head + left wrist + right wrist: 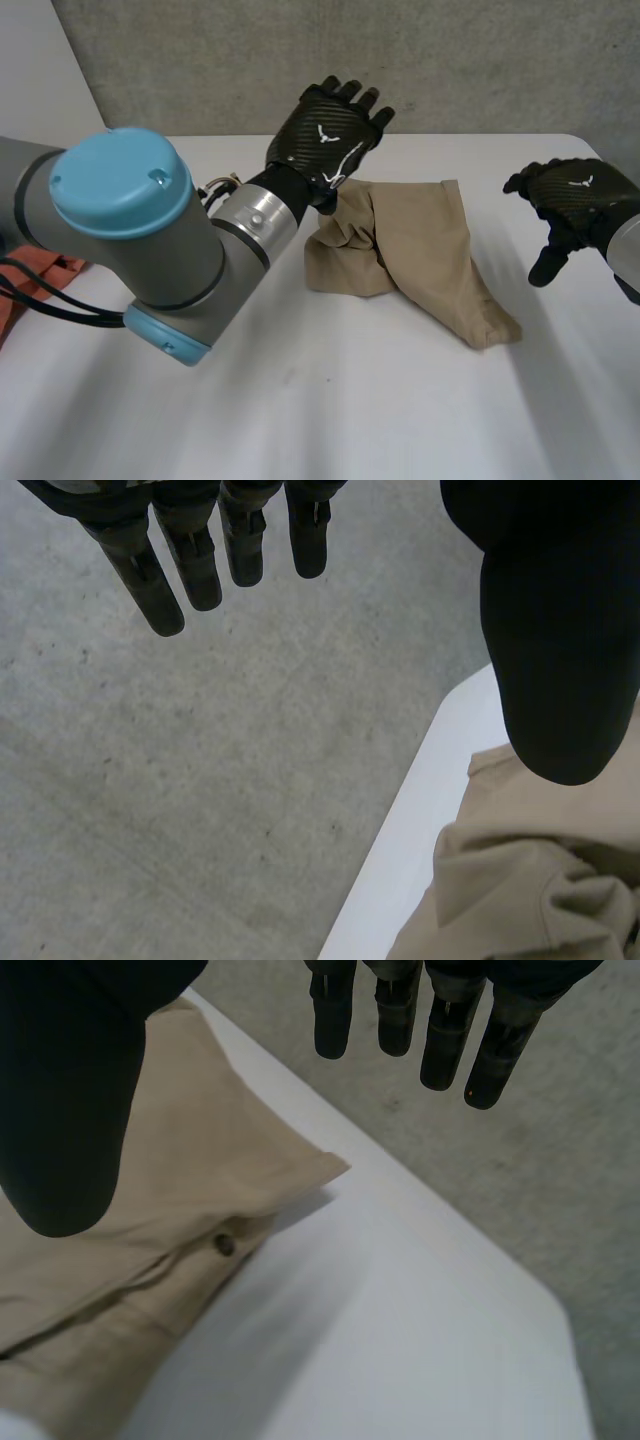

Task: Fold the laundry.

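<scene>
- The crumpled beige garment (430, 250) lies on the white table (350, 400) at centre right of the head view. Its long axis slants from upper centre down to lower right, and its left end is bunched in a heap.
- The black left hand (328, 132) hangs right over that bunched end, fingers (160, 590) straight and released, gripping nothing. They reach past the table's far edge, with the thumb over the cloth.
- The black right hand (575, 198) sits at the frame's right edge, apart from the garment, likewise loose and empty. A small dark button (225, 1245) lies beneath its thumb.
- Right is the lower hand, so the next grab looks like its call.
- It is hard to tell whether the left thumb touches the fabric.
- A rumpled orange cloth (40, 275) is cut off at the left edge.
</scene>
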You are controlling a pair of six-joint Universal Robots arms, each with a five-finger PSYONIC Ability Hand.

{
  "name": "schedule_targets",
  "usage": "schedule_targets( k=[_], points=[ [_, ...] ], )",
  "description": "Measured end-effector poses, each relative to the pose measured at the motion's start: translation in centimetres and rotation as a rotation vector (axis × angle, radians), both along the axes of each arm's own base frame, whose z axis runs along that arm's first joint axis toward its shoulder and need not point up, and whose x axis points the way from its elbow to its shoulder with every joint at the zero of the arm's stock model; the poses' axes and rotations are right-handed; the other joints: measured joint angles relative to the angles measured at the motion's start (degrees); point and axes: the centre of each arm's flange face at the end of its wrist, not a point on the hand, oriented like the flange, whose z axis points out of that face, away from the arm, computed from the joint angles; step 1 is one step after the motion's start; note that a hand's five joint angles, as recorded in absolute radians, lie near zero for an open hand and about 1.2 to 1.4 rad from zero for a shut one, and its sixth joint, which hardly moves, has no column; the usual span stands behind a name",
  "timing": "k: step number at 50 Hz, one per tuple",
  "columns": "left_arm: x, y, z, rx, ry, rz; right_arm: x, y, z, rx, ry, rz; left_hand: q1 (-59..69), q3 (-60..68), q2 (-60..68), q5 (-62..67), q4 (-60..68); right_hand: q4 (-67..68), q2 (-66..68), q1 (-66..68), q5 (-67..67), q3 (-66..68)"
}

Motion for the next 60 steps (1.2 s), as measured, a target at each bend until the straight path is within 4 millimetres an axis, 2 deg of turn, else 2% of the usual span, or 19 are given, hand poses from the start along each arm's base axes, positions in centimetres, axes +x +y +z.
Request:
schedule_targets(
  k=[5, 7, 11, 14, 22, 30, 33, 36, 44, 48, 49, 50, 51, 52, 54, 55, 57, 58, 60],
  points=[
    [0.4, -0.5, -0.2, 0.016, -0.012, 0.011, 0.1, 0.4, -0.5, 0.077, -0.066, -0.021, 0.0, 0.0, 0.0, 0.0, 0.0, 0.0, 0.0, 0.0, 0.0, 0.0],
    [0.6, -0.6, -0.6, 0.033, -0.025, 0.012, 0.3, 0.0, -2.2, 0.196, -0.188, -0.075, 0.0, 0.0, 0.0, 0.0, 0.0, 0.0, 0.0, 0.0, 0.0, 0.0],
    [0.6, -0.6, -1.0, 0.044, -0.031, 0.012, 0.4, -0.5, -3.6, 0.28, -0.271, -0.121, 0.0, 0.0, 0.0, 0.0, 0.0, 0.0, 0.0, 0.0, 0.0, 0.0],
    [0.7, -0.4, -1.5, 0.058, -0.04, 0.01, 0.4, -0.9, -5.4, 0.37, -0.348, -0.169, 0.0, 0.0, 0.0, 0.0, 0.0, 0.0, 0.0, 0.0, 0.0, 0.0],
    [0.7, -0.1, -2.1, 0.074, -0.049, 0.008, 0.7, -1.4, -7.7, 0.451, -0.407, -0.201, 0.01, 0.0, 0.0, 0.0, 0.0, 0.0, 0.0, 0.0, 0.0, 0.0],
    [0.9, 0.0, -2.8, 0.094, -0.062, 0.01, 1.5, -5.5, -8.5, 0.459, -0.551, -0.232, 0.0, 0.0, 0.0, 0.0, 0.0, 0.0, 0.05, 0.0, 0.0, 0.0],
    [1.0, 0.1, -3.0, 0.098, -0.066, 0.01, 1.6, -5.7, -8.5, 0.459, -0.558, -0.234, 0.0, 0.0, 0.0, 0.0, 0.0, 0.0, 0.05, 0.0, 0.0, 0.0],
    [1.2, 0.4, -3.4, 0.11, -0.076, 0.01, 2.3, -8.6, -9.6, 0.469, -0.642, -0.258, 0.0, 0.0, 0.0, 0.0, 0.0, 0.0, 0.05, 0.0, 0.0, 0.0],
    [1.6, 0.7, -3.9, 0.125, -0.09, 0.014, 2.9, -10.8, -11.8, 0.527, -0.687, -0.293, 0.0, 0.0, 0.0, 0.0, 0.0, 0.21, 0.36, 0.21, 0.12, 0.4],
    [1.9, 0.5, -3.9, 0.127, -0.092, 0.025, 3.4, -11.3, -12.7, 0.546, -0.681, -0.291, 0.01, 0.0, 0.0, 0.0, 0.0, 16.97, 19.14, 15.35, 15.72, 18.05],
    [2.0, 0.4, -3.8, 0.127, -0.091, 0.03, 3.6, -11.3, -12.8, 0.546, -0.679, -0.285, 0.0, 0.0, 0.0, 0.0, 0.0, 28.39, 30.64, 24.51, 26.41, 29.47],
    [2.1, 0.3, -3.8, 0.127, -0.091, 0.033, 3.7, -11.4, -12.8, 0.545, -0.677, -0.279, 0.0, 0.0, 0.0, 0.0, 0.0, 28.39, 30.64, 24.51, 26.41, 29.47],
    [2.2, 0.2, -3.8, 0.126, -0.09, 0.037, 4.0, -11.4, -12.8, 0.543, -0.674, -0.271, 0.0, 0.0, 0.0, 0.0, 0.0, 42.83, 44.39, 35.1, 40.08, 44.74],
    [2.3, 0.0, -3.7, 0.125, -0.088, 0.043, 4.3, -11.4, -12.6, 0.537, -0.67, -0.257, 0.0, 0.0, 0.0, 0.0, 0.0, 51.27, 51.15, 40.73, 48.24, 52.11],
    [2.5, -0.1, -3.5, 0.123, -0.087, 0.05, 4.6, -11.3, -12.4, 0.531, -0.667, -0.247, 0.0, 0.0, 0.0, 0.0, 0.0, 53.74, 52.67, 41.81, 50.5, 54.67],
    [2.7, -0.3, -3.3, 0.118, -0.082, 0.059, 5.3, -11.2, -11.6, 0.503, -0.651, -0.208, 0.0, 0.0, 0.0, 0.0, 0.0, 54.58, 53.05, 41.94, 51.28, 55.41],
    [3.0, -0.6, -2.8, 0.111, -0.074, 0.07, 5.6, -11.1, -11.1, 0.488, -0.643, -0.19, 0.0, 0.0, 0.0, 0.0, 0.0, 54.86, 53.3, 41.94, 51.86, 55.58],
    [3.2, -0.7, -2.6, 0.107, -0.069, 0.077, 6.7, -10.4, -9.5, 0.435, -0.602, -0.124, 0.02, 0.0, 0.0, 0.0, 0.0, 54.86, 53.3, 41.94, 52.04, 55.58],
    [3.6, -1.0, -2.1, 0.099, -0.062, 0.087, 7.6, -9.7, -8.3, 0.389, -0.559, -0.067, 0.0, 0.0, 0.0, 0.0, 0.0, 54.86, 53.3, 41.94, 52.34, 55.58]
  ],
)
